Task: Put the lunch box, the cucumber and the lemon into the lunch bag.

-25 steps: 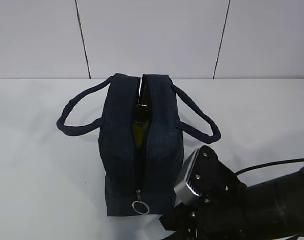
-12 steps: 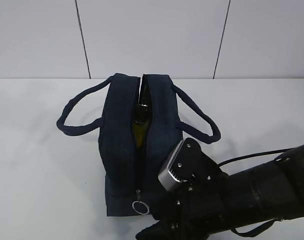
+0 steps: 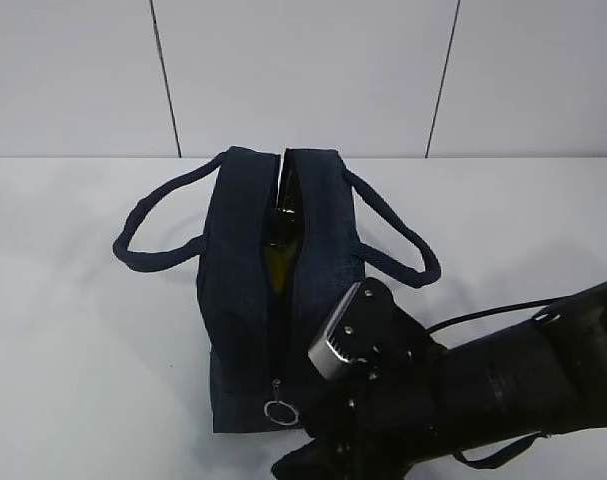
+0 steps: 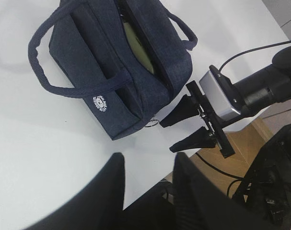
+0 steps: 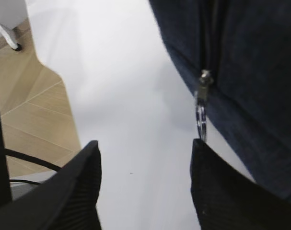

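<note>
The navy lunch bag (image 3: 273,290) stands on the white table with its top zipper partly open. Through the slit shows a dark green glossy shape, the cucumber (image 3: 276,258) by its look, also visible as an olive strip, the cucumber (image 4: 138,48), from above. The lunch box and the lemon are hidden. The metal ring pull (image 5: 201,117) hangs at the bag's near end. My right gripper (image 5: 145,143) is open and empty just below that ring, one fingertip (image 5: 199,143) almost under it. My left gripper (image 4: 149,155) hovers open and empty, well back from the bag (image 4: 111,72).
The table's near edge (image 4: 203,155) drops to a wooden floor (image 4: 241,143) with cables. Two looped handles (image 3: 143,240) lie out to either side of the bag. A tiled wall (image 3: 303,70) closes the back.
My right arm has swung left and forward, bringing its open gripper up to the bag's near end by the ring pull. The bag has not moved.
</note>
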`<state>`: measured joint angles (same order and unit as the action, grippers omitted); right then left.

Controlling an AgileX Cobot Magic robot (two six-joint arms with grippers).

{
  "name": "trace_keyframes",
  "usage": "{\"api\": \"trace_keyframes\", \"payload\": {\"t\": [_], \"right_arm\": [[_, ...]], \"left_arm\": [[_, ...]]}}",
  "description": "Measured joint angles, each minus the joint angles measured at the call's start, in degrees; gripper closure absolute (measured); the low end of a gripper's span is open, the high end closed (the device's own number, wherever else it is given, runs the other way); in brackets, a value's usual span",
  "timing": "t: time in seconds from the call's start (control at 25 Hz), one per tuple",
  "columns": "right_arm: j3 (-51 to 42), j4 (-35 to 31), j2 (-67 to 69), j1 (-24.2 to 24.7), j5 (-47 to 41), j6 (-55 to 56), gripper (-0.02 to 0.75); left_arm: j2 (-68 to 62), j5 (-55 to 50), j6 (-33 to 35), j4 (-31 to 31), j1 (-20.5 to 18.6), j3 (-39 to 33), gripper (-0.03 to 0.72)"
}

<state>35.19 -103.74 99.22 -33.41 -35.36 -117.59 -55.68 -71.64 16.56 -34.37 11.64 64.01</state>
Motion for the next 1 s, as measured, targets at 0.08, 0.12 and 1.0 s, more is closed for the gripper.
{"api": "trace_keyframes", "payload": {"t": [0.08,0.12,1.0], "right_arm": [[0.05,-0.02,0.00,0.00,1.28,-0.03,0.310],[0.05,-0.02,0.05,0.00,1.68,-0.03,0.310],[3.50,-0.12,3.86,0.00,2.15,-1.30,0.310]], "left_arm": [[0.00,0.00,0.00,0.00,0.00,0.00,0.445],[0.00,0.00,0.00,0.00,0.00,0.00,0.445],[0.00,0.00,0.00,-1.44,0.00,0.00,0.445]]}}
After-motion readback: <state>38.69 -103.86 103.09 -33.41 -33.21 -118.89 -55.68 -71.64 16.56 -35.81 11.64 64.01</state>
